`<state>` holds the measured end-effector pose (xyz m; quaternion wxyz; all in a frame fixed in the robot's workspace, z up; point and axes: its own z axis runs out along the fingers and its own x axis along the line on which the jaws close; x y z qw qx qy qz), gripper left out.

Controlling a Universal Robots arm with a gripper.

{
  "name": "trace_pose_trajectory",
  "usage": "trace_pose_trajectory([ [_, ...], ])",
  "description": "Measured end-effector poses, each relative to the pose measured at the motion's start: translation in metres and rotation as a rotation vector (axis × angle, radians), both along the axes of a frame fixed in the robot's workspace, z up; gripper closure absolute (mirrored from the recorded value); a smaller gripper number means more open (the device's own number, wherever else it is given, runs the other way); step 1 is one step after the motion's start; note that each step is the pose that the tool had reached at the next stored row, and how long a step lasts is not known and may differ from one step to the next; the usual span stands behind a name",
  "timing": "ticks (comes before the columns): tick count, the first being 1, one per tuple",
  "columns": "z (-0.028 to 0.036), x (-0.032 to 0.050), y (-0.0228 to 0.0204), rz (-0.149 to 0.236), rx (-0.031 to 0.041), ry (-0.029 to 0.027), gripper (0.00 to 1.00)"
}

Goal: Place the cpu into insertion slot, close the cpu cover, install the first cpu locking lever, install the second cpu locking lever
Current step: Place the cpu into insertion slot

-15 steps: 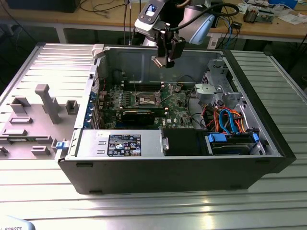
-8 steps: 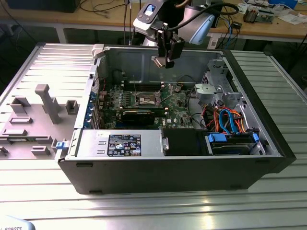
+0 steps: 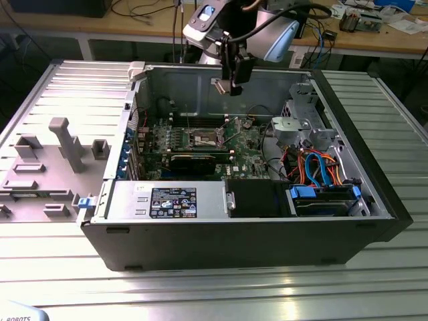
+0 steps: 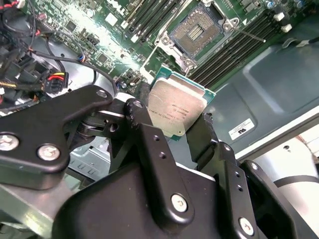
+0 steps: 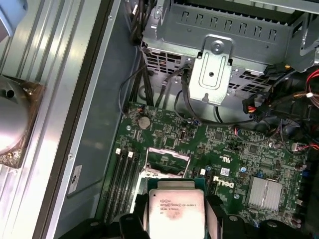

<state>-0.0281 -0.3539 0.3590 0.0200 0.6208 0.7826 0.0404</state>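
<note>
Slippage is worrying me most as I am watching this from my desk. The gripper (image 4: 174,117) is clamping the cpu (image 4: 177,107) by two opposite edges, its black fingers (image 4: 144,124) pressing only on the thin sides of the chip, so I am judging the hold to be slim and easy to upset with a jolt. In the exterior view the gripper (image 3: 235,83) is hanging above the open computer case (image 3: 234,234), well clear of the green circuit board (image 5: 239,159).

The insertion slot (image 4: 194,31) is lying open and bare below, apart from the chip, with its contact field showing dark inside the silvery rim. In the first wrist view the cpu (image 5: 174,211) is sitting in front of the insertion slot (image 5: 167,164), not yet over it. In the second wrist view the chip's edges are looking turned against the socket's edges, though the camera angle may be exaggerating that. If that turn is real, a corner could be landing on the contacts and bending them.

I am not making out how far the cpu cover is swung back; if it is leaning inward, the chip could be catching on it. The memory slots (image 4: 239,45) are crowding the socket's side, leaving the fingers little room.
</note>
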Motion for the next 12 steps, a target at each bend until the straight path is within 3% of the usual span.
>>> trace_pose_trajectory([
  [4,0.0000,0.0000,0.0000,-0.030,0.0000,0.0000,0.46],
  [12,-0.0002,0.0000,0.0000,-0.033,-0.0001,0.0000,0.46],
])
